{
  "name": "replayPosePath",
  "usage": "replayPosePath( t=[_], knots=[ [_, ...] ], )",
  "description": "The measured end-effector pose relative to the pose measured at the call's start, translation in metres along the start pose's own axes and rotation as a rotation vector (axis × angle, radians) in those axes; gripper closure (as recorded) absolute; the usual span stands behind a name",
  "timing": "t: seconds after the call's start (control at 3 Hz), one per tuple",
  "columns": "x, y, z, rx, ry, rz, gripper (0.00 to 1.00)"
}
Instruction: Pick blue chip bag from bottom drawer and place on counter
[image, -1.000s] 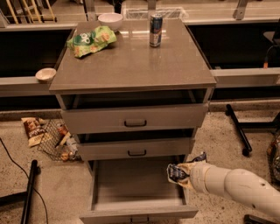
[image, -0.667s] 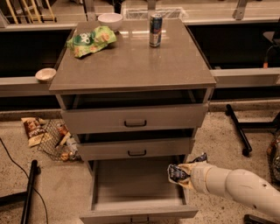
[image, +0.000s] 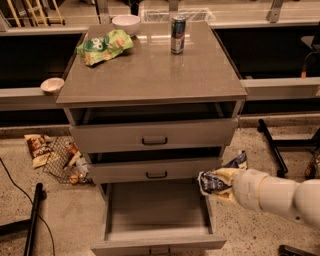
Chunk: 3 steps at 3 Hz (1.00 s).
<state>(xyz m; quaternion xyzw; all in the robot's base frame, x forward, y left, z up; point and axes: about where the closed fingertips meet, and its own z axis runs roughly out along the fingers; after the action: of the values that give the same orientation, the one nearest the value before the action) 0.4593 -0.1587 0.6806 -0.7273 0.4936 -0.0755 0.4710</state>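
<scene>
My gripper (image: 220, 184) comes in from the lower right on a white arm and is shut on the blue chip bag (image: 214, 180), a crumpled dark blue foil bag with pale markings. It holds the bag above the right wall of the bottom drawer (image: 157, 210), which is pulled out and shows a bare floor. The counter (image: 150, 70) is the glossy grey-brown top of the drawer cabinet, well above and to the left of the bag.
On the counter lie a green and yellow bag (image: 104, 46), a white bowl (image: 126, 22) and a can (image: 178, 34). A small bowl (image: 52, 85) sits on the left ledge. A brown packet (image: 39, 148) and a wire basket (image: 67, 161) lie on the floor left. Black stand legs (image: 272, 145) are at right.
The bag and gripper have risen from the drawer's right wall to above and right of it; nothing else has moved.
</scene>
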Motion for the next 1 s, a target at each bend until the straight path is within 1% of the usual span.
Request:
replayPosePath(
  t=[0.33,0.67,1.0],
  knots=[
    [-0.037,-0.06,-0.048,0.084,-0.079,-0.178,1.0],
    [-0.076,-0.106,-0.08,0.141,-0.153,-0.356,1.0],
    [-0.076,-0.105,-0.08,0.14,-0.152,-0.354,1.0]
  ],
)
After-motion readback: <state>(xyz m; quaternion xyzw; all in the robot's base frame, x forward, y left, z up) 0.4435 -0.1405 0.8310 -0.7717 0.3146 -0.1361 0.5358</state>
